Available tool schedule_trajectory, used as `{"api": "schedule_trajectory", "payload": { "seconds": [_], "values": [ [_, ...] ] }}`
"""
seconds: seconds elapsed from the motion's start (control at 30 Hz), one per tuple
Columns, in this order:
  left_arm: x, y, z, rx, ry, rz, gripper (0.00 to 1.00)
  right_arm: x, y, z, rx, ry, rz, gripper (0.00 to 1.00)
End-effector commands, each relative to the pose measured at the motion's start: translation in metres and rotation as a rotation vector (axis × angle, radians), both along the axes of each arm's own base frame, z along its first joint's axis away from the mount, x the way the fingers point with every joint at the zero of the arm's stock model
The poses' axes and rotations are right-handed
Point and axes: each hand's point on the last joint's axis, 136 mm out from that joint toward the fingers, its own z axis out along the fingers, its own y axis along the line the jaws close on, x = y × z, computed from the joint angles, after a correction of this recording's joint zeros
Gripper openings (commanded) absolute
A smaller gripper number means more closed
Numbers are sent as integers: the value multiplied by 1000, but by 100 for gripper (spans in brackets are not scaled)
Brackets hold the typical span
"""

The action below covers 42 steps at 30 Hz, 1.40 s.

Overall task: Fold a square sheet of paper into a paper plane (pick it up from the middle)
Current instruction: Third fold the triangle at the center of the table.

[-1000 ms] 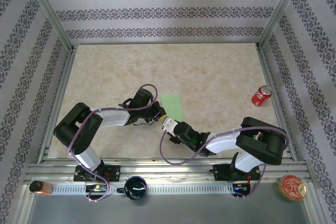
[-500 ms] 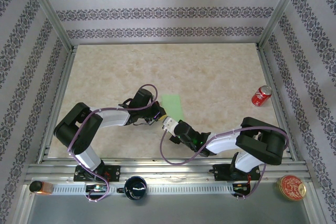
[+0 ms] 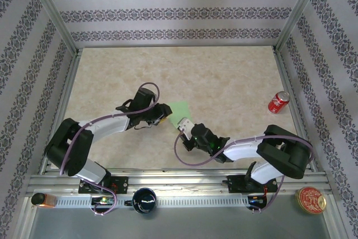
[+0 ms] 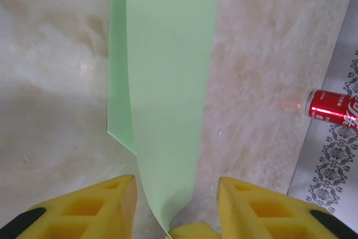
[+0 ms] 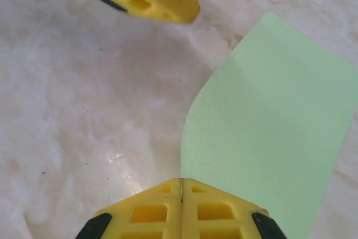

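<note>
The square sheet of paper (image 3: 179,108), doubled into a narrow strip, lies mid-table with its near end curling up. The right gripper (image 5: 180,186) is pressed together on that near edge, and the strip runs off toward 1 o'clock. The left gripper (image 4: 176,180) stands spread astride the strip, whose long axis points to 12 o'clock, so it seems best placed for the next pinch

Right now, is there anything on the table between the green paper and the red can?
No. In the top view, the stretch of table between the green paper and the red can is bare marbled surface.
</note>
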Motion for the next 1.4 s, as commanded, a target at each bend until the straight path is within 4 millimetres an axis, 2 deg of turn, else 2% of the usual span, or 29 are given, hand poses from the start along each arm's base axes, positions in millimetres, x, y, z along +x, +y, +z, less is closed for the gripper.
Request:
{"api": "schedule_trajectory", "payload": {
  "seconds": [0.0, 0.1, 0.2, 0.3, 0.5, 0.67, 0.77, 1.03, 1.17, 1.37],
  "values": [
    [15, 6, 18, 10, -77, -42, 43, -15, 15, 7, 144, 181, 72, 0],
    [32, -7, 31, -48, -106, -110, 39, -15, 20, 9, 206, 283, 94, 0],
    [45, -23, 35, -53, -113, -197, 35, -10, 22, 10, 270, 395, 87, 0],
    [56, -33, 24, -34, -83, -246, 29, -5, 24, 12, 307, 470, 81, 0],
    [66, -38, -11, 17, -2, -279, 22, 0, 25, 11, 323, 514, 61, 0],
    [65, -40, -42, 32, 58, -305, 18, 5, 21, 8, 363, 596, 25, 0],
    [62, -43, -53, 12, 82, -314, 16, 8, 18, 4, 359, 607, 10, 0],
    [51, -35, -86, 58, 138, -328, 15, 10, 17, 2, 389, 686, 12, 0],
    [45, -31, -96, 83, 155, -343, 14, 17, 12, 2, 407, 713, -13, 0],
    [44, -29, -97, 100, 154, -357, 14, 30, 5, -2, 413, 745, -51, 0]
  ]
}}
